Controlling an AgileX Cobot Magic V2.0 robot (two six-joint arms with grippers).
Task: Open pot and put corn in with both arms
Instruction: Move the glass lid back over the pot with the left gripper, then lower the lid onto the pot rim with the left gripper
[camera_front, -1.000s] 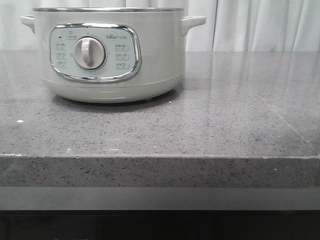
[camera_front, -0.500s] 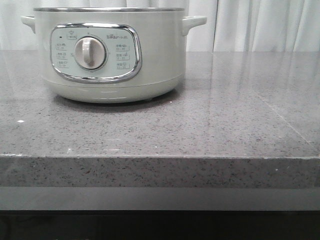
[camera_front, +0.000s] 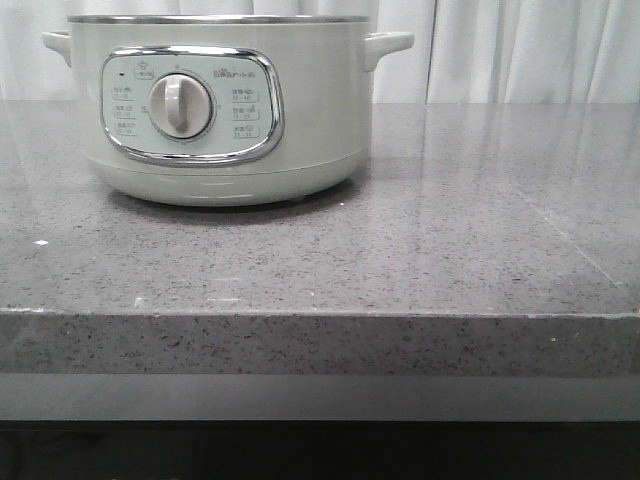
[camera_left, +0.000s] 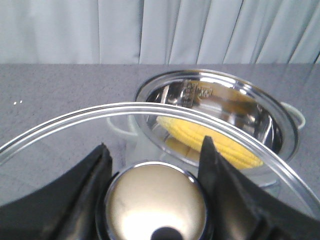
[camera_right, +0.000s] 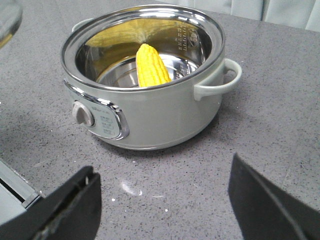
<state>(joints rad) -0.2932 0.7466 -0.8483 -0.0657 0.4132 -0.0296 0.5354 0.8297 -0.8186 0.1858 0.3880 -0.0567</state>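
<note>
Nothing shifts in front; my left claw (camera_left: 156, 165) pinches the glass lid's knob (camera_left: 157, 202), right claw (camera_right: 162, 200) spread, yellow corn cob (camera_right: 151, 66) inside the pale green pot (camera_right: 150, 112)

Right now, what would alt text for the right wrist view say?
A yellow corn cob lies inside an open pale green pot on a grey speckled counter. The right tool hangs open in front of the pot, holding nothing.
</note>
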